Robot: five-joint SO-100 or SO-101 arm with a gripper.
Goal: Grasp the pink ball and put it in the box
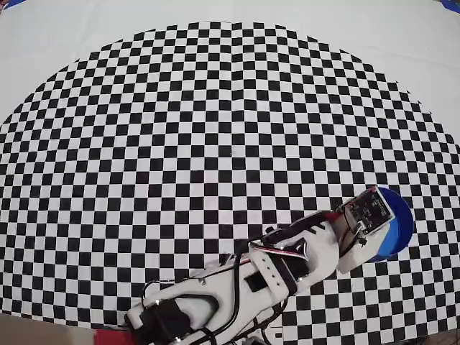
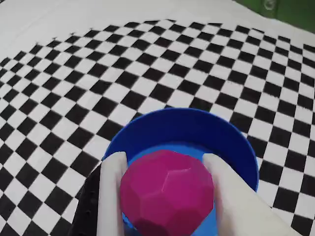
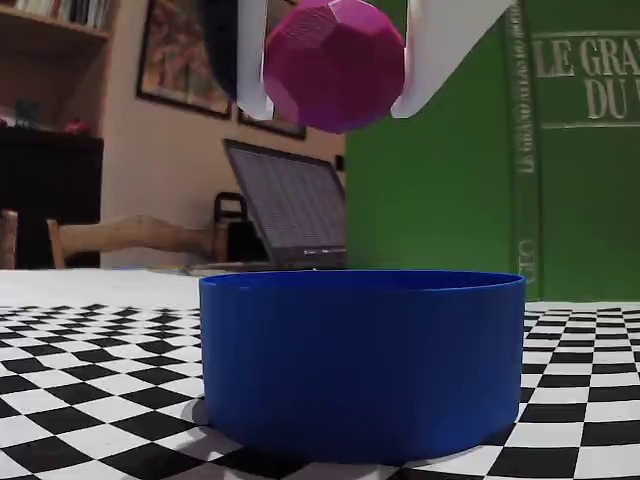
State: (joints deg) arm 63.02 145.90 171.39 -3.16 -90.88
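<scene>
Top centre of the fixed view: pink ball (image 3: 333, 62) clamped between white jaws, held in the air directly above the blue box (image 3: 362, 362), clear of its rim. Lower right overhead: box (image 1: 397, 224) on checkered surface (image 1: 215, 129).

the arm (image 1: 237, 284) stretches out low from the near edge toward the right in the overhead view. its gripper (image 3: 330, 105) hangs in the air, nearly level, the two white fingers (image 2: 112, 196) closed against the sides of the pink ball (image 2: 166, 192).
</scene>
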